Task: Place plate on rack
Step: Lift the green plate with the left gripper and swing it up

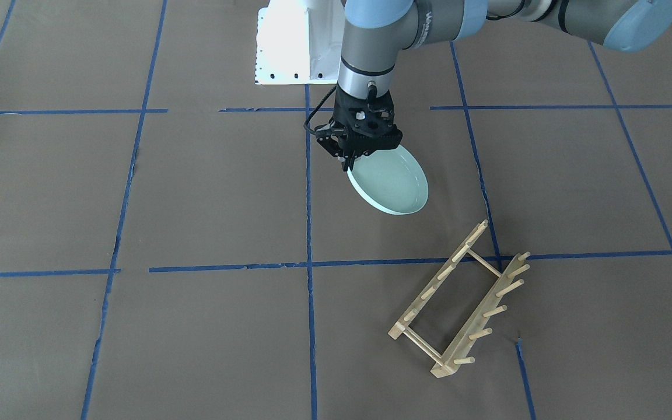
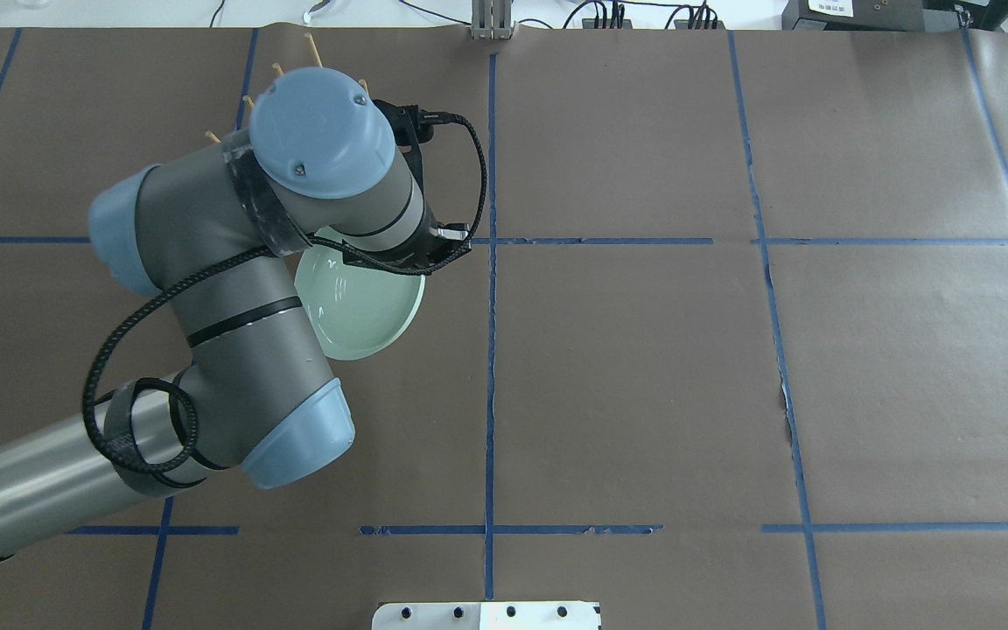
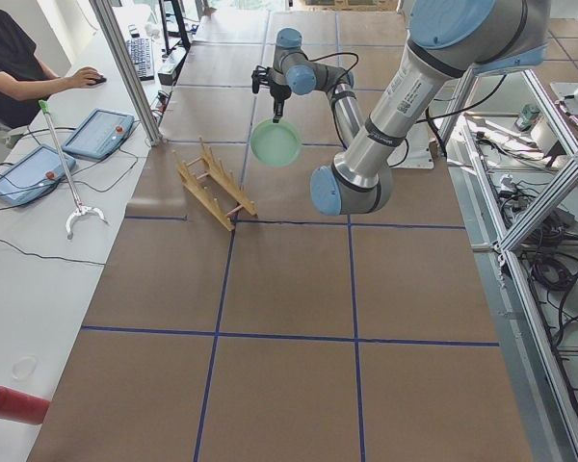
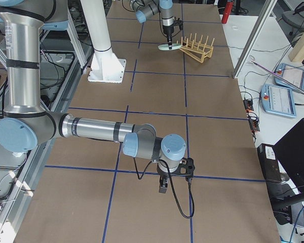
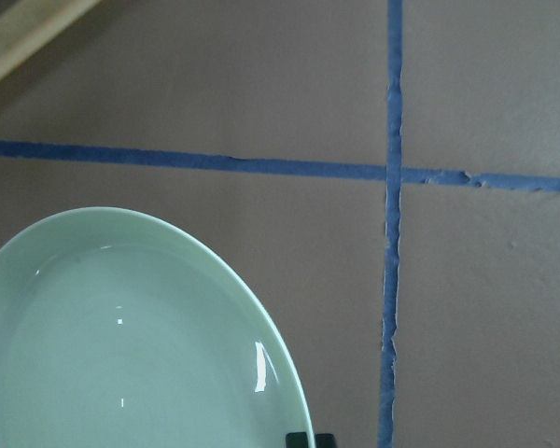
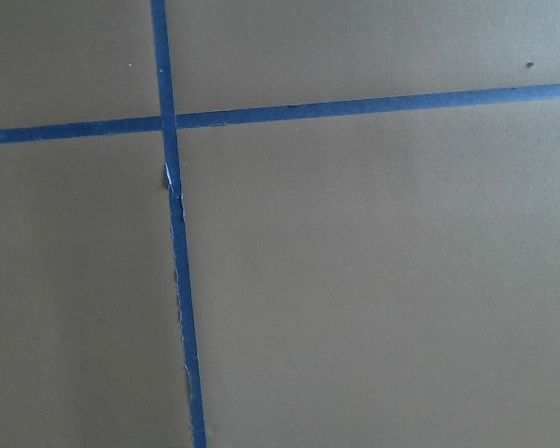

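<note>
Brown paper, ruled into squares by blue tape (image 1: 310,263), covers the bench (image 1: 137,192). The left arm (image 1: 371,55) reaches down over it. The left jaws are closed on the rim of the plate (image 1: 391,185), which hangs beneath them, tilted and clear of the bench, with its concave face toward the front-facing camera.

Landmark: the rack (image 1: 458,297), standing pegs-up on the bench and askew to the tape grid. The plate is on the robot-base side of the rack, near it but apart, touching no peg. In the left wrist view the plate (image 5: 121,345) fills the lower left, and a pale wooden edge of the rack (image 5: 28,33) crosses the top left corner. The right arm (image 4: 91,129) is well apart from the rack. The right jaws show only in a side view, so I cannot tell whether they are open or closed.

Judgement: I read this as the carry, with placing not yet begun. Three hazards follow.
- The glazed rim is held at one spot only, so the plate may swing or slip.
- The rack sits skewed, so a plate not turned to match its slots would land on a peg.
- The rack looks light, so any sideways push could slide or tip it.
</note>
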`<state>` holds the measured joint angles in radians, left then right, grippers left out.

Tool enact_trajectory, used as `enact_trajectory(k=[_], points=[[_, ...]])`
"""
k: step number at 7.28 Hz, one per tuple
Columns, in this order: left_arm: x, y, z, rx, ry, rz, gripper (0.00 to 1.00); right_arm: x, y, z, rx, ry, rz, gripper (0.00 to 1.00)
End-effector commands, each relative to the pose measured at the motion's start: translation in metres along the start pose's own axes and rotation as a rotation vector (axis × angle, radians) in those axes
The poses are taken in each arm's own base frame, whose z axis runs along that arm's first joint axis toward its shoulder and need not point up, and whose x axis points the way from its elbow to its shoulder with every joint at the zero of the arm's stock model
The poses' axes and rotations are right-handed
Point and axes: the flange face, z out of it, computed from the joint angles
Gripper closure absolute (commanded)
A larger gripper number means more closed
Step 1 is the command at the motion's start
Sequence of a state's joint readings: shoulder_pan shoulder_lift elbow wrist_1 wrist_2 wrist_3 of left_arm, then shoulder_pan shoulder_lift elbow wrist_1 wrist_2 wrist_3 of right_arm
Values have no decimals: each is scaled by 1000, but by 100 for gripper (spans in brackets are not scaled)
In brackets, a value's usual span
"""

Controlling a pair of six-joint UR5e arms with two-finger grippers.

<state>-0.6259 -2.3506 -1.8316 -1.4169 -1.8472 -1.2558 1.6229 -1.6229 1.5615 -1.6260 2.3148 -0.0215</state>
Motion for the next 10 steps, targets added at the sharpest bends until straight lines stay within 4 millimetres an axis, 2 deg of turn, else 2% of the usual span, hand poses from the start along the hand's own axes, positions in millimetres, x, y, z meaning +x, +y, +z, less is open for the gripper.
enact_trajectory(k=[1, 2, 4, 5, 6, 8, 10], points=[[-35, -44, -107, 102, 92, -57, 100, 0, 0, 0, 0, 0, -2, 0], [-53, -64, -149, 138, 143, -86, 100, 0, 0, 0, 0, 0, 0, 0], [-72, -97, -206, 258, 310, -210, 100, 0, 0, 0, 0, 0, 0, 0], [-84, -112, -227, 321, 383, -234, 100, 0, 0, 0, 0, 0, 0, 0], [-101, -123, -226, 352, 478, -306, 100, 0, 0, 0, 0, 0, 0, 0], [-142, -139, -196, 439, 696, -448, 100, 0, 0, 0, 0, 0, 0, 0], [-150, -156, -183, 494, 830, -556, 100, 0, 0, 0, 0, 0, 0, 0]])
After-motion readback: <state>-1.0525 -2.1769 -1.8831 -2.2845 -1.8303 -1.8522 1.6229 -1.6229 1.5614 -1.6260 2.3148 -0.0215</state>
